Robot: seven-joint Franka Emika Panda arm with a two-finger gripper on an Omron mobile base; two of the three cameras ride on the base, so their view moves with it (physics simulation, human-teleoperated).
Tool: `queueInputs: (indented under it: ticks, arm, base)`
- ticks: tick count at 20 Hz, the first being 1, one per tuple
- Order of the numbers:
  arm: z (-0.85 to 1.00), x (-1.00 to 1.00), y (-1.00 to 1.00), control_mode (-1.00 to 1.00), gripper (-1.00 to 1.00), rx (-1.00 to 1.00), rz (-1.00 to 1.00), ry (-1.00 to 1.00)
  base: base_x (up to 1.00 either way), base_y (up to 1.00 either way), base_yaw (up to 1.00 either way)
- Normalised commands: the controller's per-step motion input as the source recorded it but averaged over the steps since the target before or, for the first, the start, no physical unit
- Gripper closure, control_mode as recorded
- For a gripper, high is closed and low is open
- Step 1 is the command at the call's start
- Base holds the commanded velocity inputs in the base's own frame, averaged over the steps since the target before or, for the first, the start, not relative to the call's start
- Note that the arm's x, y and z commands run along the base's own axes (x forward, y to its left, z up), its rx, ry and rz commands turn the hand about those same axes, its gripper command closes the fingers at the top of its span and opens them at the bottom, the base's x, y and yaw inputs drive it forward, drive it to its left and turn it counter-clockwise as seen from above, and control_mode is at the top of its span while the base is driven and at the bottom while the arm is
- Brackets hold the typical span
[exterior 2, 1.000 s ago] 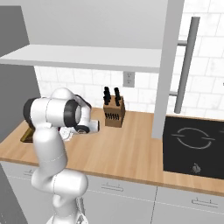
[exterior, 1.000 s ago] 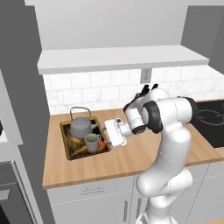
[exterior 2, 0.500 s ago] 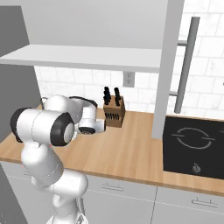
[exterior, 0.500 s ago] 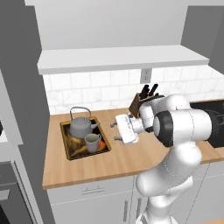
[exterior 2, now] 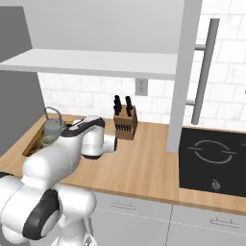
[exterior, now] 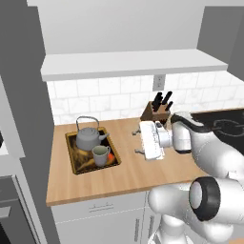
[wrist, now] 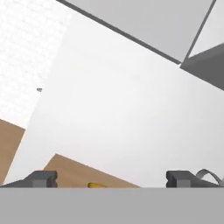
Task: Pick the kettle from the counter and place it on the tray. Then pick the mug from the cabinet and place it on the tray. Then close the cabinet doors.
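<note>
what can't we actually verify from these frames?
- Left cabinet door: cut off by the left edge of the left base view; handle unseen.
- Mug in right base view: mostly hidden by the arm.
- Tray painted inside: largely covered by kettle and mug.
- Gripper: fingers small in left base view; they look spread and empty.

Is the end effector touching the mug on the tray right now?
Apart. In the left base view the end effector hangs open over bare counter, with wood showing between it and the mug on the tray.

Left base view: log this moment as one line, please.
kettle: on tray | mug: on tray | pincer: open, empty, above counter
</note>
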Motion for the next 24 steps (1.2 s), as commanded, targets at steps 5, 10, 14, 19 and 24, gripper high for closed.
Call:
queueInputs:
  ticks: [5, 10, 14, 19, 24]
  arm:
    - [0.88, -0.65, -0.15, -1.00, -1.00, 0.00, -0.15, -0.05]
    - [0.74, -0.48, -0.36, -1.00, -1.00, 0.00, -0.12, 0.00]
    - [0.57, -0.31, -0.58, -1.00, -1.00, 0.00, -0.07, 0.00]
    - [0.47, -0.19, -0.67, -1.00, -1.00, -0.01, -0.02, 0.00]
    - [0.13, -0.31, -0.59, -1.00, -1.00, -0.02, -0.01, -0.09]
  base:
    - [0.00, 0.00, 0.00]
    - [0.00, 0.00, 0.00]
    - [0.00, 0.00, 0.00]
    - [0.00, 0.00, 0.00]
    - [0.00, 0.00, 0.00]
